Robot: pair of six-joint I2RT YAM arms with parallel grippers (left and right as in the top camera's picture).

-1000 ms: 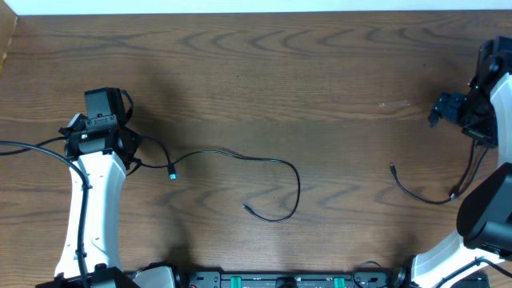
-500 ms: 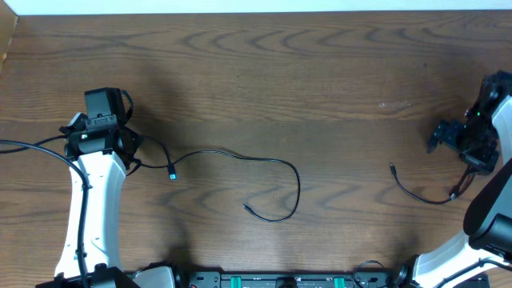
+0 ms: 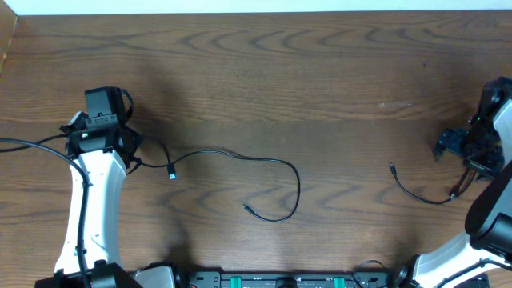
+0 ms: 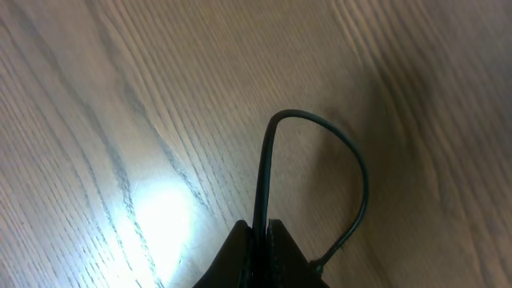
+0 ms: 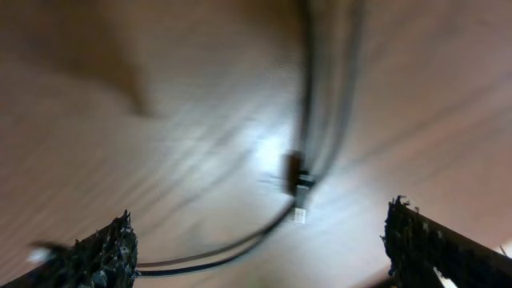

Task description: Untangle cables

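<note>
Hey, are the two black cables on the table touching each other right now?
Apart. The overhead view shows a wide stretch of bare tabletop between the long cable in the middle and the short cable at the right.

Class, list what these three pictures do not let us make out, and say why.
Left wrist: the left pincer, shut on the left cable, is cut off by the bottom edge.
Overhead: its grip is hidden under the left arm.
Right wrist: motion blur hides the right cable's plug type.
Overhead: that cable's loop is lost under the right arm.
</note>
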